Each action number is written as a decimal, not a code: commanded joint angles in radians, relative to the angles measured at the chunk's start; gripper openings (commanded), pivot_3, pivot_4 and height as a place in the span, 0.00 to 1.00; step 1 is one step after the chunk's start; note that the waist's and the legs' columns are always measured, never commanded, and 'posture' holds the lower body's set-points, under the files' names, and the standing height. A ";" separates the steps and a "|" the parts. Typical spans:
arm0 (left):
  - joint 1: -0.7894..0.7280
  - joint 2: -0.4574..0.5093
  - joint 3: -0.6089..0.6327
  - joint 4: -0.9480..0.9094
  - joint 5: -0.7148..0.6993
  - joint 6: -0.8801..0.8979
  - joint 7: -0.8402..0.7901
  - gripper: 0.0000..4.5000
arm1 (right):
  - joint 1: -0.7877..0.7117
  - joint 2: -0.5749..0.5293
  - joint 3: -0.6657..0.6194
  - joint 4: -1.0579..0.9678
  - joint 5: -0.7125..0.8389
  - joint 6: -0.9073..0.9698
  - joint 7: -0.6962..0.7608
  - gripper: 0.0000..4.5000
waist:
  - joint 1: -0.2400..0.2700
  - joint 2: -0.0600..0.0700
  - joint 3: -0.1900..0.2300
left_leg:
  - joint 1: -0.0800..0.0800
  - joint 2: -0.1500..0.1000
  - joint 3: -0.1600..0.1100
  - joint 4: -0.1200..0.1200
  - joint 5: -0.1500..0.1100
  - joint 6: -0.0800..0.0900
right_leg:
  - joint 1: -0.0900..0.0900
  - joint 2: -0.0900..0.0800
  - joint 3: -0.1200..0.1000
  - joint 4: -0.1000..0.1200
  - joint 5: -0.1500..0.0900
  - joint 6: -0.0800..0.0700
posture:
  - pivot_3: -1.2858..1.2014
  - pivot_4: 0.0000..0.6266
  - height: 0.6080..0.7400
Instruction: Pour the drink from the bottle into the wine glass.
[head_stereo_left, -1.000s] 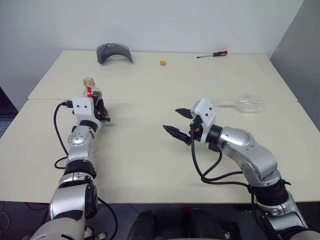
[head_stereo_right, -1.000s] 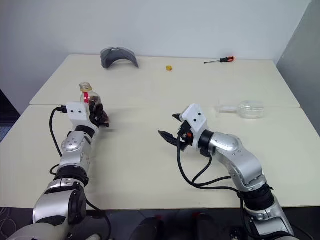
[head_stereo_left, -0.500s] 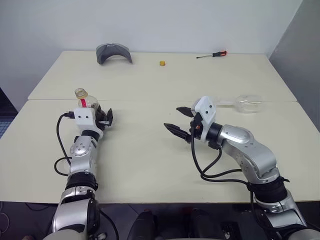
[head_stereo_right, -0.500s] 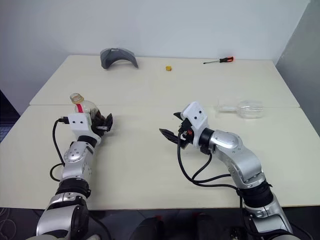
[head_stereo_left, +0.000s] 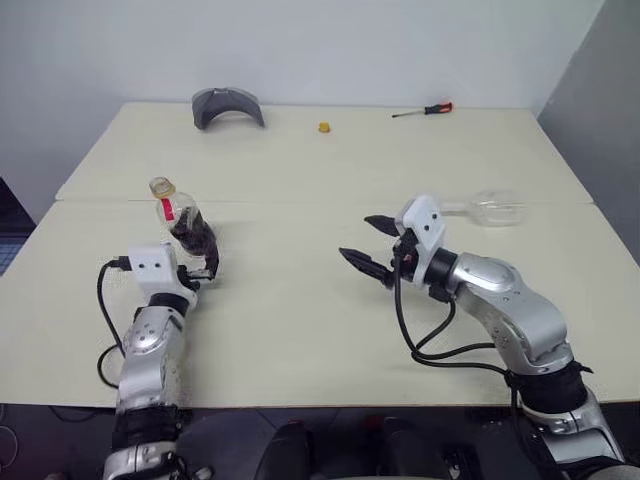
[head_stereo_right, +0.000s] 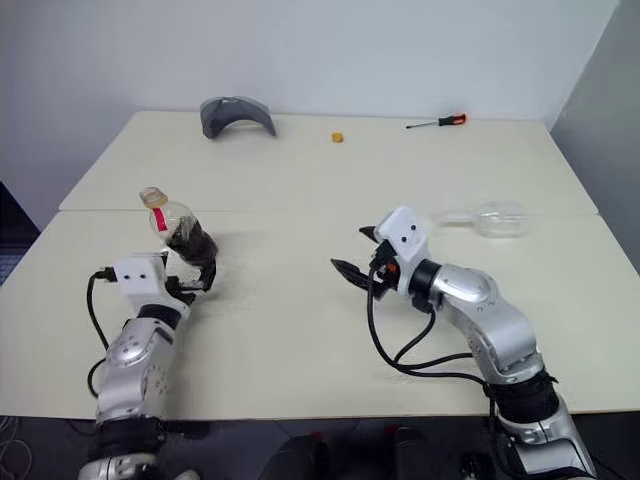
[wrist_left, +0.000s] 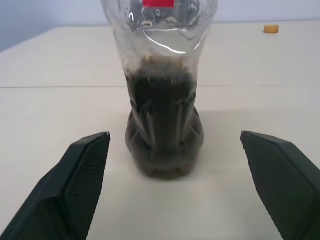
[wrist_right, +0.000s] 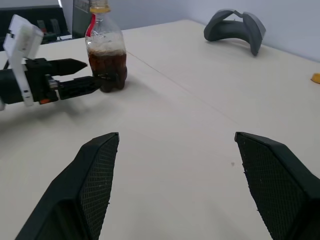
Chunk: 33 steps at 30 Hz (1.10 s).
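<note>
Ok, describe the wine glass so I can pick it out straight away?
Start at the long seam across the cream table and follow it toward the robot's right edge. The wine glass lies there on its side, beyond the right gripper. It is the only clear stemmed, empty thing; the bottle stands at the left with dark drink.

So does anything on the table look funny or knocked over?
Yes. The wine glass lies on its side near the table's right edge, not standing. The bottle stands with its cap off; a small yellow cap sits far back.
</note>
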 joint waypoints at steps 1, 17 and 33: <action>0.147 -0.011 -0.044 -0.333 -0.072 0.164 -0.015 0.99 | 0.062 -0.051 -0.074 -0.089 0.011 0.009 0.000 0.88 | 0.000 0.000 0.000 | 0.000 0.000 0.000 0.000 0.000 0.000 | 0.000 0.000 0.000 -0.001 0.000 0.000 | 0.52 0.24 1.00; 0.066 0.097 -0.262 -0.552 -0.162 0.361 -0.275 1.00 | 0.252 -0.057 -0.259 -0.058 -0.056 0.000 -0.179 0.99 | 0.014 0.001 0.000 | 0.003 0.000 0.001 -0.001 0.000 0.001 | 0.002 0.002 0.001 0.000 0.000 0.000 | 0.52 0.24 1.00; -0.187 0.167 -0.347 -0.329 -0.149 0.248 -0.621 1.00 | -0.097 0.269 -0.571 0.407 0.102 0.085 -0.486 0.99 | -0.005 0.003 0.000 | 0.004 0.000 0.004 -0.001 0.000 0.000 | 0.001 0.002 0.003 0.002 -0.001 -0.001 | 0.52 0.24 1.00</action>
